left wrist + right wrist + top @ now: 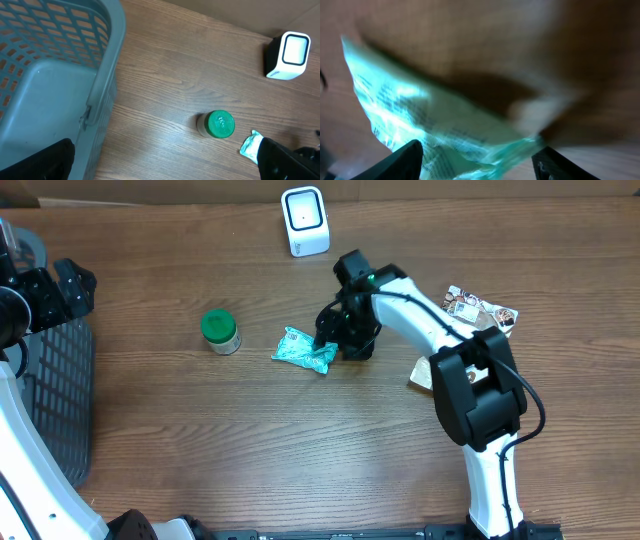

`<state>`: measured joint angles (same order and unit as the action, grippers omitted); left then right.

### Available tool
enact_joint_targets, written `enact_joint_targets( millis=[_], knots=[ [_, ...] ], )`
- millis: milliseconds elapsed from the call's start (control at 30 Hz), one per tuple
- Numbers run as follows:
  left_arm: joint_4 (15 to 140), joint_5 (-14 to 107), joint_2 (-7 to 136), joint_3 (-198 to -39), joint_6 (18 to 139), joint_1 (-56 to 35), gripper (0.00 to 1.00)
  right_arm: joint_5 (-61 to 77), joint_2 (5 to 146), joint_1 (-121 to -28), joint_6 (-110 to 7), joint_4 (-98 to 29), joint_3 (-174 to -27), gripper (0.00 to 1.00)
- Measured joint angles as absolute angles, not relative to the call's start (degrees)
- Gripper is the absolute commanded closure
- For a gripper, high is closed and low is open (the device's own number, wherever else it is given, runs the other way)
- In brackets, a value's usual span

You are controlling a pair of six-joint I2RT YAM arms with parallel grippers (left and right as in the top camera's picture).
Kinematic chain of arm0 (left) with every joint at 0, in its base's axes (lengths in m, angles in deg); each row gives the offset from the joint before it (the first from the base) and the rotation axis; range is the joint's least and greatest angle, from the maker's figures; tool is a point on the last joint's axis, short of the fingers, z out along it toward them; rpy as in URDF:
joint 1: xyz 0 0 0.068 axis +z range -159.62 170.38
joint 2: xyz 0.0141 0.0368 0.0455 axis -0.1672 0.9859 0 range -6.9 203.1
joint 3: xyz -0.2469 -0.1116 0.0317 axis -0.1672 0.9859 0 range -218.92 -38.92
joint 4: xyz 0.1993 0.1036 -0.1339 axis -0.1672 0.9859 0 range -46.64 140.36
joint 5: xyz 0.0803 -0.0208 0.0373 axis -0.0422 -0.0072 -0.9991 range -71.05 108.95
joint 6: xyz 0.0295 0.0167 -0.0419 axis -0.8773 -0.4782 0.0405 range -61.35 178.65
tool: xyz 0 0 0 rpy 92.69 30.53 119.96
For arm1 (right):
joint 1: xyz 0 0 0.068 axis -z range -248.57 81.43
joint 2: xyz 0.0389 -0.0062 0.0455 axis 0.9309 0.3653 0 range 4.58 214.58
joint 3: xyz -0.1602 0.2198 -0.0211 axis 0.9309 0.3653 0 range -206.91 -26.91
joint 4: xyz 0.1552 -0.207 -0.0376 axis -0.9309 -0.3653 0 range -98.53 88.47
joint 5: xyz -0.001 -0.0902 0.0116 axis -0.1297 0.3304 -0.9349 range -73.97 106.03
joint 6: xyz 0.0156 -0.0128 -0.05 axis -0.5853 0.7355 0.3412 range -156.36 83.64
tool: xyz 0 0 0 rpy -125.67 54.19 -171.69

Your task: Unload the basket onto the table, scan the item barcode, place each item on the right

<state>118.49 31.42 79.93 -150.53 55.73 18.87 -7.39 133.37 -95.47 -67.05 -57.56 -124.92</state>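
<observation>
A crumpled teal packet (305,350) lies on the wooden table near its middle. My right gripper (335,340) is down at the packet's right end. In the right wrist view the packet (435,125) fills the space between the two fingers, blurred; the right gripper (479,160) has its jaws wide apart, and I see no squeeze on the packet. The white scanner (305,220) stands at the back edge. My left gripper (65,285) hangs open at the far left over the basket's rim, nothing between its fingers (47,160). The left wrist view shows the scanner (289,55) and the packet's corner (250,146).
A small jar with a green lid (219,330) (218,124) stands left of the packet. A grey mesh basket (50,400) (50,75) sits at the left edge. Printed snack packets (480,310) and a tan item (420,375) lie at the right.
</observation>
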Motion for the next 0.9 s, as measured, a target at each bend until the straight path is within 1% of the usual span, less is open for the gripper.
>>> enact_joint_targets(
  millis=[133,200,300,400,467,533,567,667,800,900],
  knots=[
    [118.5,31.4,79.9,-150.5,55.7,18.9,0.01,-10.7,132.7,-97.7,-72.2,-50.1,-121.7,0.4],
    [118.5,31.4,79.9,-150.5,55.7,18.9,0.0,-11.3,132.2,-98.7,-75.7,-46.0,-119.7,0.48],
    [118.5,31.4,79.9,-150.5,55.7,18.9,0.0,-10.7,131.3,-99.9,-80.7,-41.0,-116.7,0.66],
    [118.5,31.4,79.9,-150.5,55.7,18.9,0.0,-10.4,130.6,-100.2,-84.1,-35.4,-113.6,0.81],
    [118.5,31.4,79.9,-150.5,55.7,18.9,0.0,-10.9,130.4,-100.1,-85.2,-33.1,-112.3,0.89],
    [118.5,31.4,79.9,-150.5,55.7,18.9,0.0,-11.1,130.1,-100.0,-85.7,-32.6,-111.9,0.94],
    [118.5,31.4,79.9,-150.5,55.7,18.9,0.01,-11.2,130.1,-100.0,-85.3,-32.4,-111.9,0.96],
    [118.5,31.4,79.9,-150.5,55.7,18.9,0.0,-12.5,130.1,-99.6,-82.7,-31.7,-111.7,0.96],
    [118.5,31.4,79.9,-150.5,55.7,18.9,0.01,-16.5,130.3,-98.3,-76.0,-31.7,-111.6,0.96],
    [118.5,31.4,79.9,-150.5,55.7,18.9,0.01,-22.5,130.3,-96.0,-69.2,-33.0,-111.4,0.96]
  ],
)
